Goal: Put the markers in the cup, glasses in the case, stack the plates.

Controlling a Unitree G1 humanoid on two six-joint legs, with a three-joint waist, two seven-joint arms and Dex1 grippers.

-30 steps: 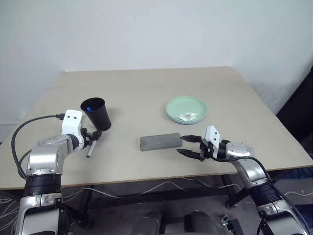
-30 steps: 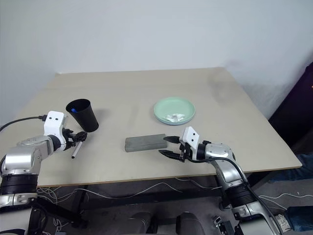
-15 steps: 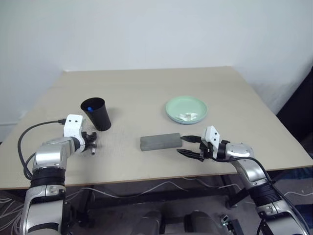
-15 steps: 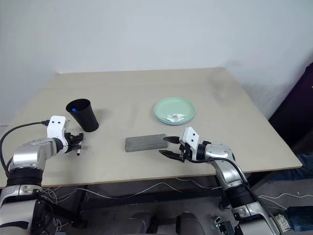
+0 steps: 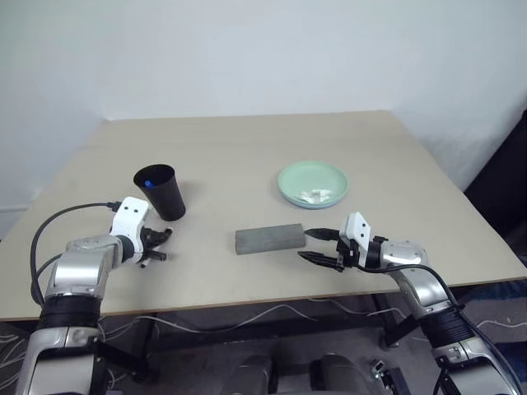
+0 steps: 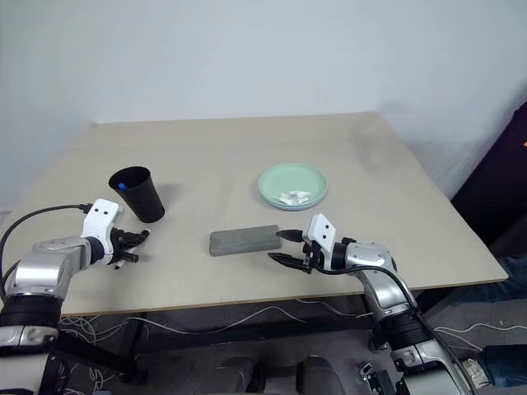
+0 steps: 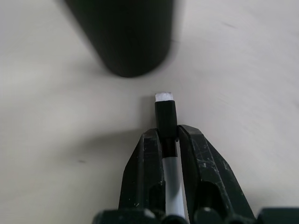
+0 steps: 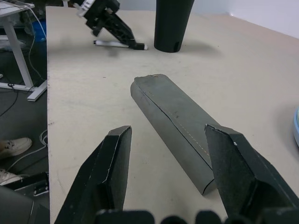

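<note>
Marker (image 7: 166, 122) — pinched in left gripper (image 7: 166, 140) beside cup (image 5: 161, 192).

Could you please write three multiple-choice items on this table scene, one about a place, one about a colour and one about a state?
1. Where is the grey case?
A. between the two tools
B. inside the black cup
C. on the plate

2. What colour is the plate showing on top?
A. red
B. mint green
C. black

3. What is the left tool doing?
A. standing wide open
B. shut on the marker
C. gripping the case

Answers:
1 A: it lies on the table between them, just before the open right tool.
2 B: pale green rim.
3 B: the left wrist view shows its fingers clamped on the marker, near the black cup.
</note>
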